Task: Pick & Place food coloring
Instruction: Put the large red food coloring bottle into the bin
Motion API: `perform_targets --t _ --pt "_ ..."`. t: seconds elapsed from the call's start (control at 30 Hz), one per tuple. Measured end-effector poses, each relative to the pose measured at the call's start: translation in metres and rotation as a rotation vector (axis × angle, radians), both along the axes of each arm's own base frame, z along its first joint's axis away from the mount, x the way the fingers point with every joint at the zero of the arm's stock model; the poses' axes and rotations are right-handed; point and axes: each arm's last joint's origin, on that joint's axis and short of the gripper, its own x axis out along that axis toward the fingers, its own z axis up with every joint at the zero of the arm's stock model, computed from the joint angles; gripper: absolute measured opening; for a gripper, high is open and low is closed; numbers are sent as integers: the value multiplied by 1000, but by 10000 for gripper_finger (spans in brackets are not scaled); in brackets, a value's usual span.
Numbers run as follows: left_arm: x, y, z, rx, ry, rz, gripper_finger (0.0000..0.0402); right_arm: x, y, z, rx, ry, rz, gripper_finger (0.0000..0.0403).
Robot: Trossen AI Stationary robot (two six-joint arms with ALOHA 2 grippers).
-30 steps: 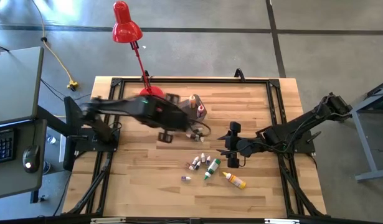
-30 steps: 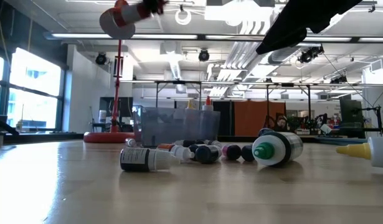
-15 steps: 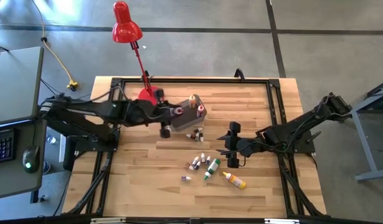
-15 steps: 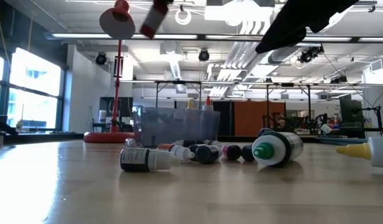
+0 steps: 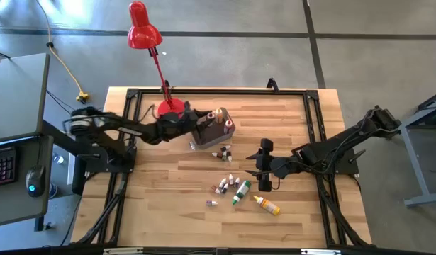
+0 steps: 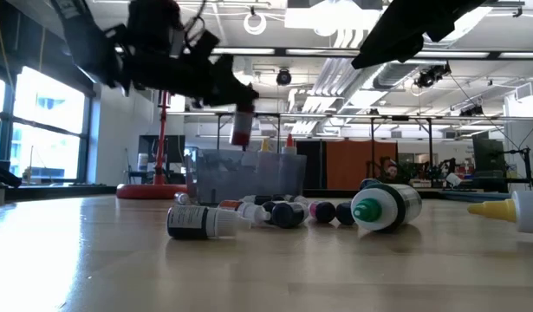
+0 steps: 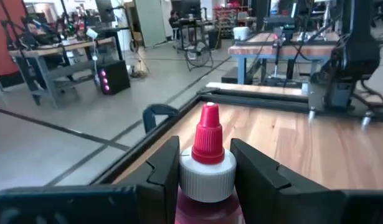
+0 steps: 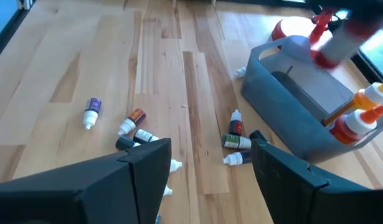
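The worktop [image 5: 288, 134] carries it all, and the grey bin [image 5: 212, 130] sits right under the left hand [image 5: 200, 128], which hangs over the bin's near wall. That left hand is clamped on a red bottle [image 7: 207, 168], cap up between the fingers [image 7: 261, 177], and in the low view the bottle hangs just above the bin's rim [image 6: 240, 126]. So this one is a drop away from being placed, not yet let go.

Inside the bin, a couple of bottles already stand against the far side from the left hand: an orange-bodied one and a red-bodied one, with white caps [image 8: 359, 118] and coloured tips. That looks like the done pile so far, small as it is.

Off to the other side of the bin, the right hand [image 5: 263, 164] waits well above the worktop with its fingers half open and nothing between them.

Now what is left, and it is most of the job. Just beside the right hand lie the bigger pieces, the green-capped bottle [image 5: 240, 191] and the yellow bottle [image 5: 267, 205]. Between the right hand and the bin a scatter of tiny dark bottles [image 8: 238, 142] lies on its side, with more small white-capped ones [image 5: 228, 180] close by, and a lone purple-labelled one [image 8: 91, 112] farthest out from the bin.

My read: a few in, one in the air, roughly ten still waiting.
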Motion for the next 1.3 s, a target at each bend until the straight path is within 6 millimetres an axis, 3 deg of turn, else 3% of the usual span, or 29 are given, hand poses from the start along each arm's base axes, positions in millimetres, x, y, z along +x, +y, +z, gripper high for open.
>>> perform_targets --t 0.3,0.47,1.17,1.3 --pt "46 10 -35 -20 44 31 111 0 0 0 0 -2 7 216" --pt "59 16 -47 -29 63 129 111 0 0 0 -6 6 4 216" --pt "62 18 -53 -124 43 198 111 -1 0 -1 -7 10 4 216" --pt "63 19 -65 -131 71 203 111 -1 0 -1 -8 10 4 216"
